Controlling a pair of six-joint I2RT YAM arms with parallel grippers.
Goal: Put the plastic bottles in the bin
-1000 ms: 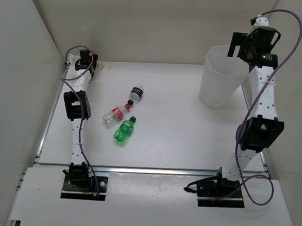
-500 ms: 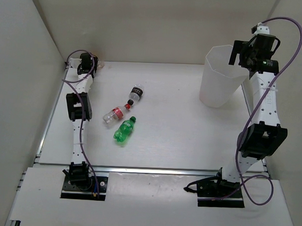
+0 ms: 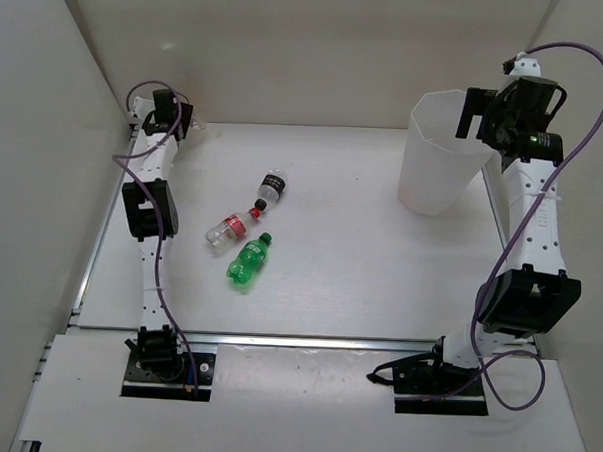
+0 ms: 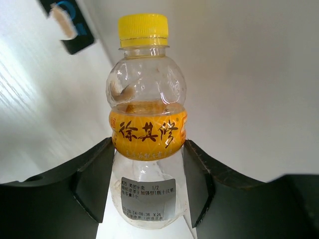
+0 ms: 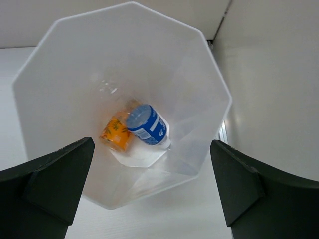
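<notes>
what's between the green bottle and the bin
Nothing: in the top view only bare table runs from the green bottle to the bin.

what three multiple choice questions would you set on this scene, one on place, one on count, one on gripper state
1. Where is the blue-label bottle?
A inside the bin
B on the floor
C atop an arm

2. How many bottles lie loose on the table?
A one
B five
C three

3. The left gripper is:
A open and empty
B shut on the yellow-capped bottle
C out of view

1 A: the right wrist view shows it at the bin's bottom.
2 C: green bottle, red-label bottle, black-label bottle.
3 B: the left wrist view shows it clamped.
</notes>
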